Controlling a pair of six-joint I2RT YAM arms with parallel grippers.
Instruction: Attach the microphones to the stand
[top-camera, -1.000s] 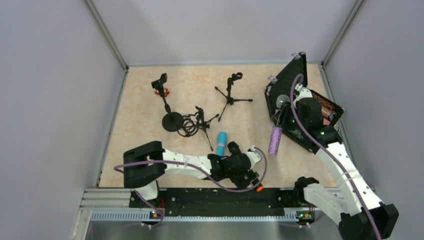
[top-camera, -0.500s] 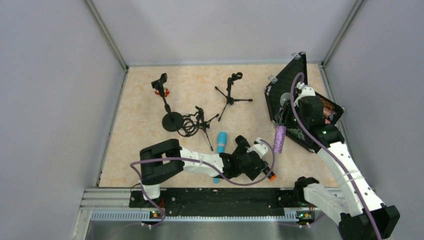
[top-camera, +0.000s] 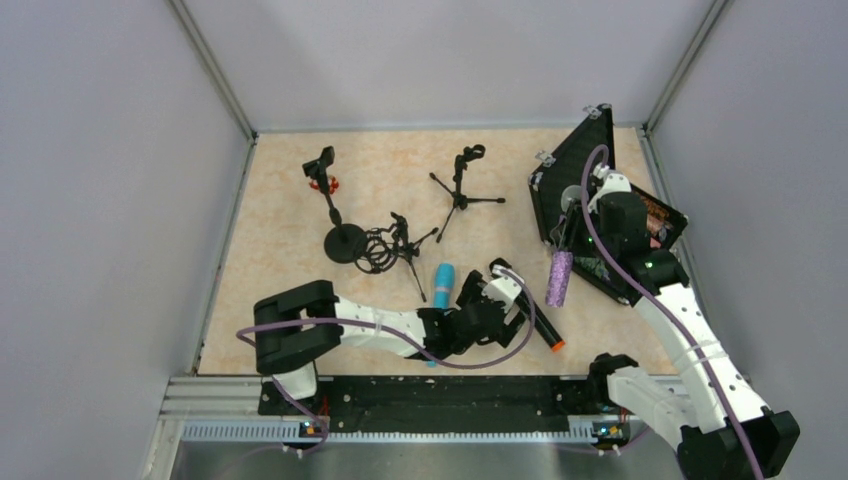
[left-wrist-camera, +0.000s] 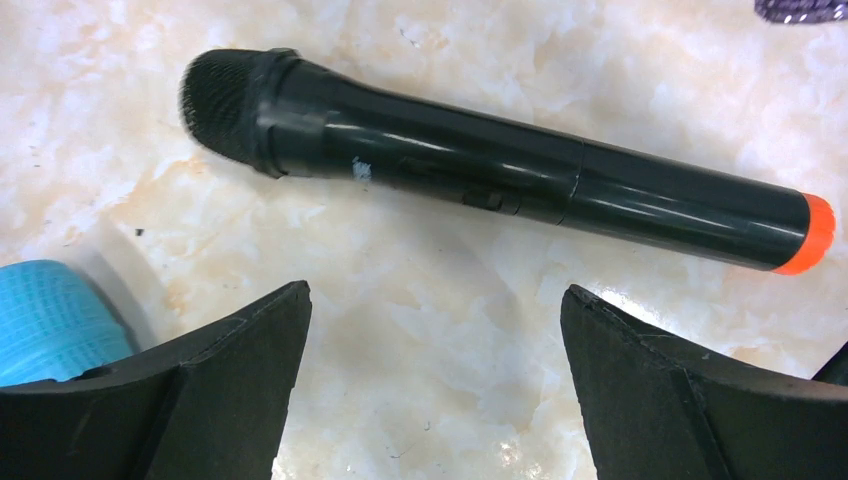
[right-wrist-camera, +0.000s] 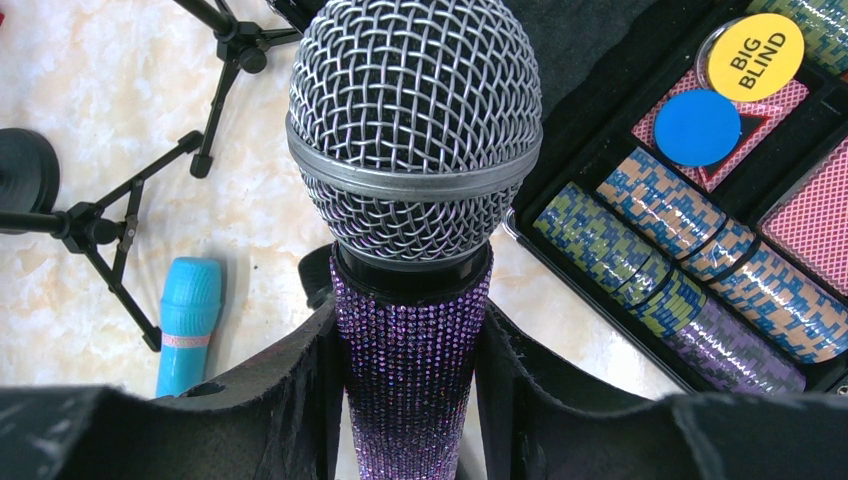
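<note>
The black microphone with an orange end (left-wrist-camera: 500, 180) lies flat on the table just beyond my open, empty left gripper (left-wrist-camera: 435, 330). In the top view it (top-camera: 535, 325) lies right of that gripper (top-camera: 500, 305). The turquoise microphone (top-camera: 441, 285) lies left of the gripper, and its end shows in the left wrist view (left-wrist-camera: 50, 320). My right gripper (right-wrist-camera: 412, 370) is shut on the glittery purple microphone (right-wrist-camera: 412, 340), silver mesh head toward the camera. In the top view it (top-camera: 557, 278) hangs from that gripper (top-camera: 563, 240) beside the case. Three stands are at the back: round-base (top-camera: 345, 243), tall tripod (top-camera: 460, 190), small tripod (top-camera: 402, 240).
An open black case (top-camera: 590, 150) with poker chips and cards (right-wrist-camera: 690, 290) sits at the right, close to the right arm. A coiled black cable (top-camera: 375, 250) lies by the round-base stand. Grey walls enclose the table on three sides.
My left gripper carried the black microphone right and away from the near edge; it now lies on the table beyond the open jaws. The purple microphone shifted slightly right.
</note>
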